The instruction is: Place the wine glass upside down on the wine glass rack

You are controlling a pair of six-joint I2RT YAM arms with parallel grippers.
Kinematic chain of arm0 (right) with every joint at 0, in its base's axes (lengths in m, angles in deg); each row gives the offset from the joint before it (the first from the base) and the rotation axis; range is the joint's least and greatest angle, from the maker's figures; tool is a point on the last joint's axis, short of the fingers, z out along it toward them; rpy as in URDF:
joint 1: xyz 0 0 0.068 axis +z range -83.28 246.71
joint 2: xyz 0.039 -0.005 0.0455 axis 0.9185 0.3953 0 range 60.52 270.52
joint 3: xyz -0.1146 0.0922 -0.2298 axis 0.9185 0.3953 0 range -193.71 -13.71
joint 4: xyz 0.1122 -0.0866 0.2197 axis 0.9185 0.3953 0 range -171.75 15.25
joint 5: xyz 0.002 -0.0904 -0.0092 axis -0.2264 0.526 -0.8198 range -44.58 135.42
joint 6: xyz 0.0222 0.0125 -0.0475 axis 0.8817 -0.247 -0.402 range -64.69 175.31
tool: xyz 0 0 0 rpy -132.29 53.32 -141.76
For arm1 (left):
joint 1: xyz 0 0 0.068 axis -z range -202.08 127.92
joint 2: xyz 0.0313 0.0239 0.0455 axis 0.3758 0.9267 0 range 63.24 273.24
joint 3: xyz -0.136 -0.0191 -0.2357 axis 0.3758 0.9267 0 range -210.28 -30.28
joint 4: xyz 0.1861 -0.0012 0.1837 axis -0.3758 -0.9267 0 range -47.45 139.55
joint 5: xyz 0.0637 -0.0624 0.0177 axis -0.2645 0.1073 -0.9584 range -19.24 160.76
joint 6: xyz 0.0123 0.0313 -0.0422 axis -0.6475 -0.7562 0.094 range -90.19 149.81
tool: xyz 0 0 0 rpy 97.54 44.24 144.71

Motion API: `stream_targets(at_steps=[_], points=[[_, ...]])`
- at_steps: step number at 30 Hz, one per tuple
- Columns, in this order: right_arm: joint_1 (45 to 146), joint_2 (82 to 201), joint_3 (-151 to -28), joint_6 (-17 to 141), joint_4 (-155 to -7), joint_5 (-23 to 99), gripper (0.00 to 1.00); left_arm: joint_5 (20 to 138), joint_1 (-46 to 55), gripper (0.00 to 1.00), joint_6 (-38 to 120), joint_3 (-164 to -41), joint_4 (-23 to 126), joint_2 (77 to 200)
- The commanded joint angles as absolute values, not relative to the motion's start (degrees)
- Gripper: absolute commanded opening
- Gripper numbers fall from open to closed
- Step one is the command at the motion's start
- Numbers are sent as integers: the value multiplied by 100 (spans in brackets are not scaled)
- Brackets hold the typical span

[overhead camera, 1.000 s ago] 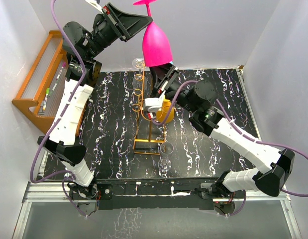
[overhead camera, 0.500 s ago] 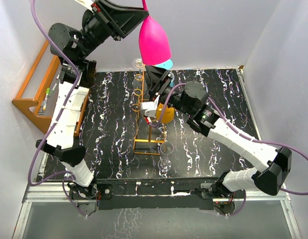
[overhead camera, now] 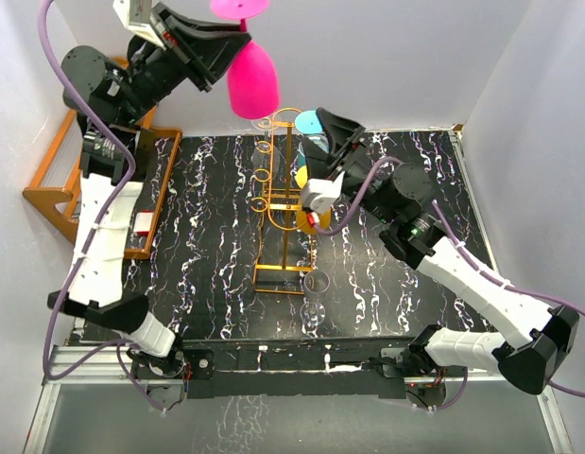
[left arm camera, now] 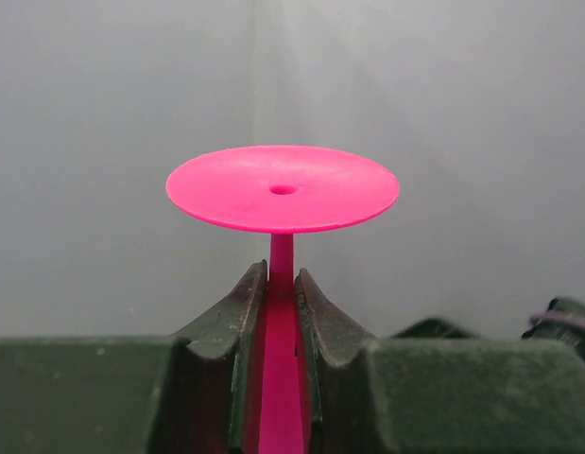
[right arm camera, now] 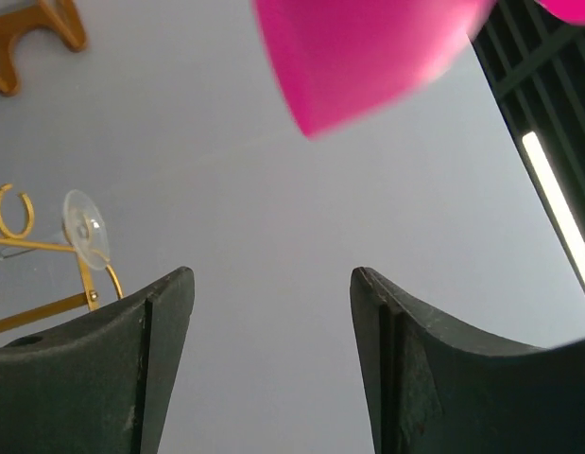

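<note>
The left fingers (left arm camera: 247, 307) are clamped on the thin stem of the pink wine glass (left arm camera: 283, 187), one pad on each side, gripping just under its round foot. The glass is upside down, with the foot on top and the bowl hanging below. In the top view the left arm reaches high over the far left corner of the counter (overhead camera: 207, 236), and the bowl is in the air near the back wall, a little to the left of the far end of the wine glass rack (overhead camera: 284, 203). Whether the rim touches the rack cannot be told from there. The right fingers (right arm camera: 164, 359) stand well apart with nothing between them and point up towards the pink bowl, which is above them at the top of the right wrist view. In the top view the right arm is beside the rack on its right side, over the far half of the counter. The rack stands upright near the middle of the counter, its rectangular wire base towards the near edge. A clear glass (overhead camera: 264, 121) is at its far end and another clear glass (overhead camera: 316, 282) is by its base. A brown wooden shelf (overhead camera: 56, 180) stands along the counter's left edge.
</note>
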State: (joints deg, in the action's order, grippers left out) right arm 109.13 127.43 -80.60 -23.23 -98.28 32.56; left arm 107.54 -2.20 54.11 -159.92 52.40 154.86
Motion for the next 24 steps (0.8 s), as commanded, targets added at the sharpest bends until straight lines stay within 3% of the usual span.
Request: stream_targets(at_steps=[1,4,9,15,24], points=[[10615,12514,-8116,-708,-10780,3565,70,11054,-831,0,4372,-15063,5360,14723],[10540,12571,-8335,145,-10765,4482,71,11240,-1262,0,4029,-14258,5530,14330],[10466,12199,-7976,1166,-10956,4841,73,11571,-1600,0,3681,-12705,5753,13500],[10416,12103,-8090,1783,-10381,6572,73,11793,-1707,0,3666,-11315,6164,12938],[10384,11109,-7299,2604,-9982,6912,71,12406,-1707,0,3158,-10424,6878,13137]])
